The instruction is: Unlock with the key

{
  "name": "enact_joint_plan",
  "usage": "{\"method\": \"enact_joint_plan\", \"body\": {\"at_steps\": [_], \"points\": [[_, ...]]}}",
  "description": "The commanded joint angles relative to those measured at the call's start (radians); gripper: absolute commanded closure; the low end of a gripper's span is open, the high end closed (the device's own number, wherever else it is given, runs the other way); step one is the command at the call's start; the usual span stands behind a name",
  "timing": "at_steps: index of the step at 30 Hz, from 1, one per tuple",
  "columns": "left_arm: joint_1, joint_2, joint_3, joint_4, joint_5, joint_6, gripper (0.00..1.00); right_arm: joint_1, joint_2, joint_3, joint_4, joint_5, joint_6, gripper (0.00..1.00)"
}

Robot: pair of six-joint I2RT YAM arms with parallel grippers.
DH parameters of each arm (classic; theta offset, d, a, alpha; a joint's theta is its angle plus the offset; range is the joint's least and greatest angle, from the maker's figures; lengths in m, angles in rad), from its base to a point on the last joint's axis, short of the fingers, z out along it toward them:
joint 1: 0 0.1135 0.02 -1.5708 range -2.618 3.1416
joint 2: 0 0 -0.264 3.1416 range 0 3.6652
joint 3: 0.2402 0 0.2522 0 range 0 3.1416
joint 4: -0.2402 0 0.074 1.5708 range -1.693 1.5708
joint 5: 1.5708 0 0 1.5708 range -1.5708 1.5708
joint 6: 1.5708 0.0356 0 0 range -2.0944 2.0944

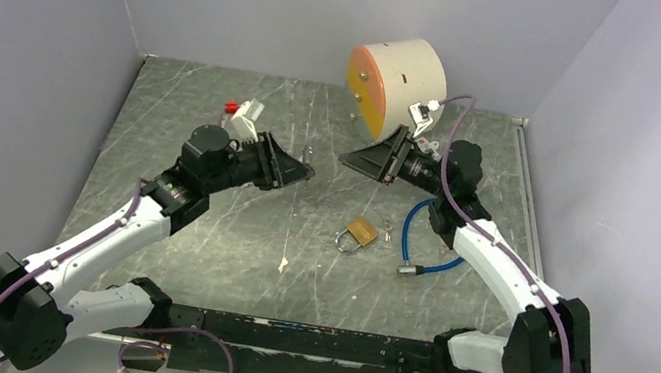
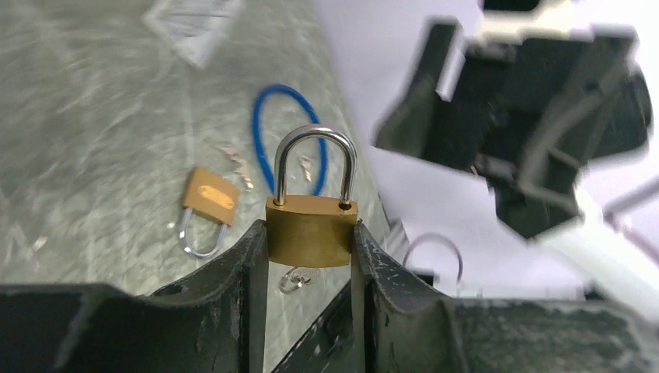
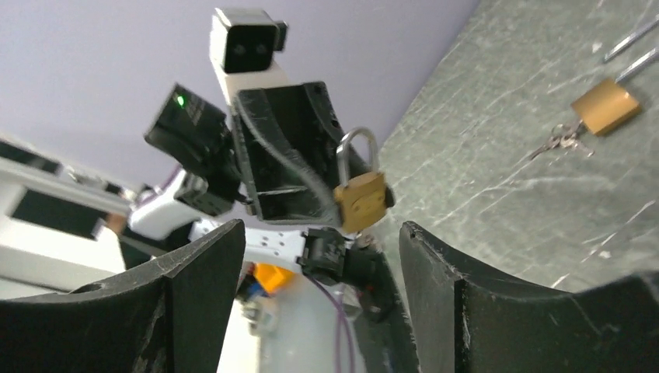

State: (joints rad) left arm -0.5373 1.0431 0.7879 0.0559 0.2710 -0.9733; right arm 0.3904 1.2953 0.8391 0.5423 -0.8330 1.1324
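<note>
Already done: brass padlock is off the bench and clenched by its body in the left tool.
Lock state: both shackle legs sit in the body, so I judge it locked.
Left to do: fetch a key, seat it in the keyhole, turn it, pop the shackle. By my read that is most of the task.
Key location: key bunch lies on the bench just beside a second padlock, between the two arms and nearer the bases than either tool.
Unclear: small ring shows just under the held padlock in the left wrist view. Cannot tell if it hangs from the lock or lies on the bench below.
Left arm pose: reached forward toward bench centre, tool raised and pointed at the other tool, shackle sticking out past the fingertips.
Right tool: spread wide, nothing between the fingers.
Right arm pose: reached forward and bent inward, tool facing the left tool and near it but apart. In the right wrist view the held padlock sits beyond its fingers, untouched.
Next move, a guess: right tool goes down to the key bunch.
</note>
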Motion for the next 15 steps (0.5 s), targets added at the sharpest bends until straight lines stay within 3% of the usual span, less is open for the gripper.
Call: {"method": "enact_joint_plan", "body": {"at_steps": [1,5,8,11,15], "points": [[-0.004,-0.003,0.100,0.267,0.433,0.331,0.73,0.007,-0.070,0.116,-0.142,-0.096,-0.313,0.25],[-0.004,-0.003,0.173,0.204,0.517,0.432,0.76,0.008,-0.144,0.136,-0.172,-0.112,-0.429,0.25],[-0.004,0.012,0.223,0.192,0.596,0.475,0.79,0.009,-0.164,0.133,-0.136,-0.127,-0.427,0.30],[-0.004,0.040,0.248,0.222,0.662,0.463,0.79,0.009,-0.163,0.125,-0.045,-0.159,-0.374,0.42],[-0.004,0.094,0.275,0.279,0.757,0.399,0.79,0.049,-0.156,0.158,-0.009,-0.164,-0.363,0.45]]}}
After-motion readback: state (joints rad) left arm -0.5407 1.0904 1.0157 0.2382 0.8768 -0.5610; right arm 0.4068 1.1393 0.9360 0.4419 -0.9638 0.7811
